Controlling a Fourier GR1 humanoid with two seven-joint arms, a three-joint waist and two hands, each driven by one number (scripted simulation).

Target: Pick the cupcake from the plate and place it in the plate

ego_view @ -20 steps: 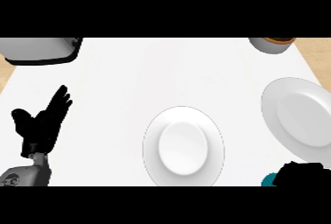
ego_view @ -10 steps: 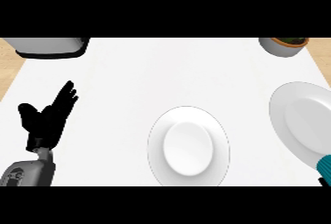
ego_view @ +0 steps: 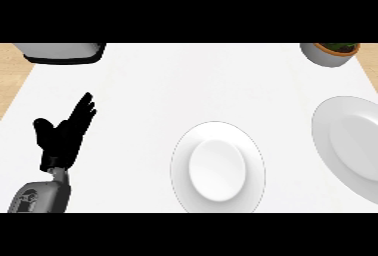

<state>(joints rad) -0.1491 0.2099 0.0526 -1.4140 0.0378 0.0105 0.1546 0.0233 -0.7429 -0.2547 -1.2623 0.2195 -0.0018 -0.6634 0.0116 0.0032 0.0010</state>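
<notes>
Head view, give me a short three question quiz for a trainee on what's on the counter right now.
1. True or false: the centre plate has a cupcake on it.
2. Which hand shows in this view? A) left B) right C) both
3. Fill in: the second plate is cut off by the view's ____ edge.

Key
1. False: both plates look bare, and no cupcake shows anywhere.
2. A: the left hand rests open at the left, fingers up; the right hand is out of view.
3. Right. A pot sits in the far right corner, a grey appliance in the far left.
</notes>
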